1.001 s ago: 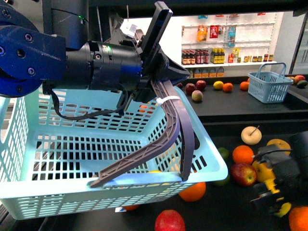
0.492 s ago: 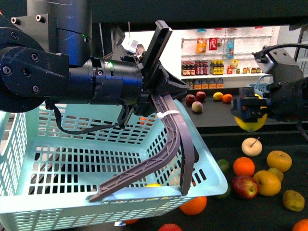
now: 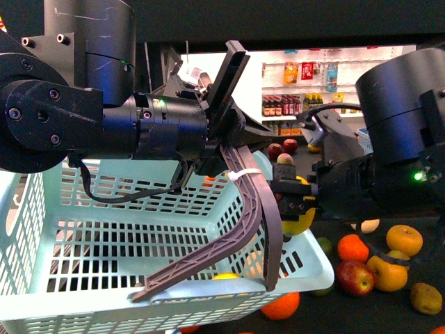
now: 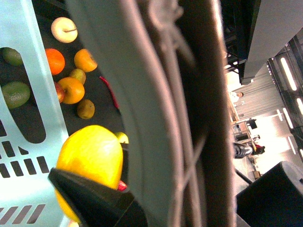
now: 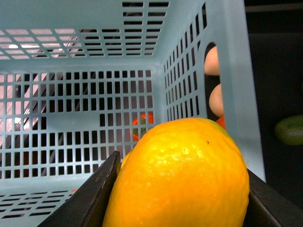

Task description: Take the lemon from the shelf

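The right arm [image 3: 396, 139] reaches across from the right, its forearm roughly level and its right gripper [image 3: 295, 203] pointing at the near corner of the light-blue basket [image 3: 104, 209]. Its two black fingers [image 5: 85, 203] are pressed against the sides of the lemon [image 5: 180, 175], which hangs in the air just beside the basket's rim, lifted clear of the black shelf [image 3: 375, 313]. The left arm [image 3: 76, 125] lies across the upper left with the left gripper [image 3: 236, 125] aimed rightward. The basket's two grey handles [image 3: 254, 209], bound by one white tie [image 3: 240, 175], hang from it (whether its jaws are actually pinching them cannot be told). There is another lemon in this basket and another basket on the far counter. On the shelf tray at the right lie one orange [image 3: 352, 247], one red apple [image 3: 354, 277], two golden-yellow fruits [image 3: 404, 239] and one dull brownish one [image 3: 425, 298], with another orange [image 3: 281, 305] showing under the basket.
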Robot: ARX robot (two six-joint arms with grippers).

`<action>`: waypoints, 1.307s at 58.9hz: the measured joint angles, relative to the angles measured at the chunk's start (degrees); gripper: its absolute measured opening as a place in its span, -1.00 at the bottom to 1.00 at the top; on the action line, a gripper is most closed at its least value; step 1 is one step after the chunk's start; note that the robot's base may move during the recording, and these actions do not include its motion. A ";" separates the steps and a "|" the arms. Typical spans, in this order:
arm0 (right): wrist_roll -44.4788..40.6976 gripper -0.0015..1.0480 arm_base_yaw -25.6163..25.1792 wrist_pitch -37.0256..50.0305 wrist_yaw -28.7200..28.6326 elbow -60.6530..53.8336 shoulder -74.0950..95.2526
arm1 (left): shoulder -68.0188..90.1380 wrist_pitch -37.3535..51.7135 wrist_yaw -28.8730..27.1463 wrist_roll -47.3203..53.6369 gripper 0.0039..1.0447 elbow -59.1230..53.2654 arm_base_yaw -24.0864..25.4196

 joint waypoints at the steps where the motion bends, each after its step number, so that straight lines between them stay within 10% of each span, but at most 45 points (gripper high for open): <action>1: 0.13 0.05 0.15 0.04 0.13 -0.02 0.17 | 0.00 0.00 0.00 -0.02 -0.88 0.00 0.00; 9: 0.92 0.09 1.29 0.57 0.57 -0.61 1.70 | 0.00 0.00 -0.07 0.04 -0.88 0.00 0.00; 27: 2.64 0.89 0.09 4.96 -0.46 -2.32 0.46 | 0.00 0.00 0.04 0.07 -0.89 -0.02 0.00; 62: -15.15 0.86 -16.04 0.11 2.95 -27.78 -44.72 | 0.00 0.00 0.04 -0.02 -0.89 -0.02 0.00; 77: -13.49 0.14 -15.47 -10.95 8.72 -44.92 -77.50 | 0.00 0.00 0.02 0.00 -0.89 -0.02 0.00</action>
